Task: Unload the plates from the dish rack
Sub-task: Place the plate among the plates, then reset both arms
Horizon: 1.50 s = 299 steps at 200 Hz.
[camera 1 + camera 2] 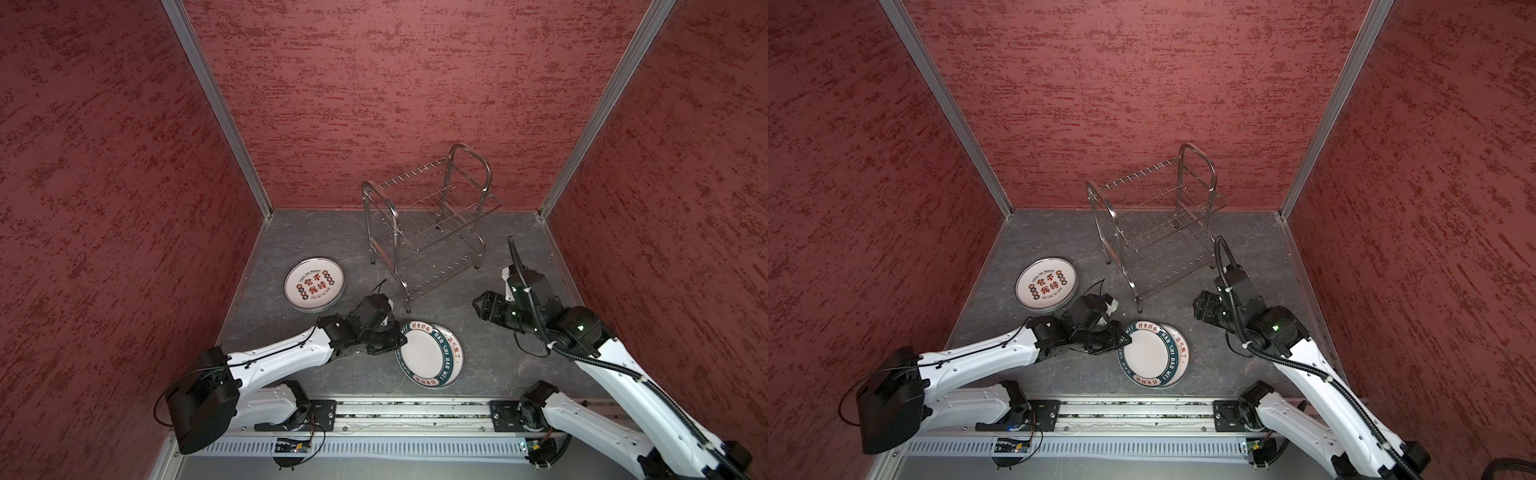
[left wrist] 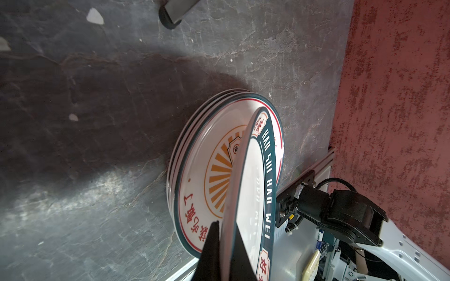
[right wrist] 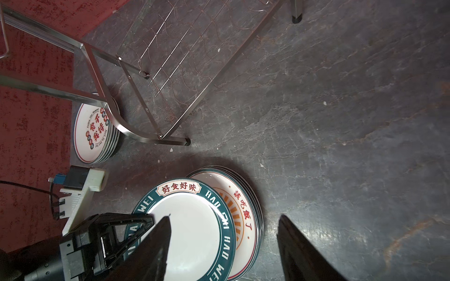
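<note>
Round white teal-rimmed plate [image 1: 422, 353]: tilted over the orange-sunburst plate stack [image 3: 243, 211] on the grey tabletop [image 1: 519, 365], rim clamped in left tool [image 1: 402, 341]. Right tool [image 3: 224, 217]: jaws apart, near shiny steel wire dish rack [image 1: 432, 224].

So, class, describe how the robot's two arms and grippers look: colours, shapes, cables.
The left arm and right arm share white shells with black joints. A ribbed black hose runs along the right one; a white bracket sits by the left wrist. The left gripper and right gripper have black, tapering fingers.
</note>
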Each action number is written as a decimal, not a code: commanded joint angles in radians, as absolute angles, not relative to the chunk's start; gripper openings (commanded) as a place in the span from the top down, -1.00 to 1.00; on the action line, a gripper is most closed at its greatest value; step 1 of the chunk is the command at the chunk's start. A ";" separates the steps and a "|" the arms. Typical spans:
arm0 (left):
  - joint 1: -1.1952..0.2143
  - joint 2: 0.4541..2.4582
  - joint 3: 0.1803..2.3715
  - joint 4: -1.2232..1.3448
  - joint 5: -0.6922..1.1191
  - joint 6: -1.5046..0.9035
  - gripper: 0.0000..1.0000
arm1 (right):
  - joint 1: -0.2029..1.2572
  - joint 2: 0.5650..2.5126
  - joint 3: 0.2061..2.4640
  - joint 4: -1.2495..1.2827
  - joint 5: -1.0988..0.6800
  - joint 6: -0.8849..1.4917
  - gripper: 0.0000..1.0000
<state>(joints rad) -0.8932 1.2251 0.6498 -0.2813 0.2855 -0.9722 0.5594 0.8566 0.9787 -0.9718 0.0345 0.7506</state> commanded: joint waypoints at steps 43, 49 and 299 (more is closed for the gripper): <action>-0.922 1.299 0.738 -0.310 0.249 -0.951 0.98 | 0.545 0.854 0.973 -0.998 0.086 0.736 -0.49; -0.926 1.308 0.744 -0.317 0.245 -0.951 0.95 | 0.544 0.853 0.973 -1.000 0.088 0.734 -0.51; -0.979 1.483 0.994 -0.715 -0.009 -0.951 -0.56 | 0.526 0.929 1.006 -1.033 0.246 0.707 -0.98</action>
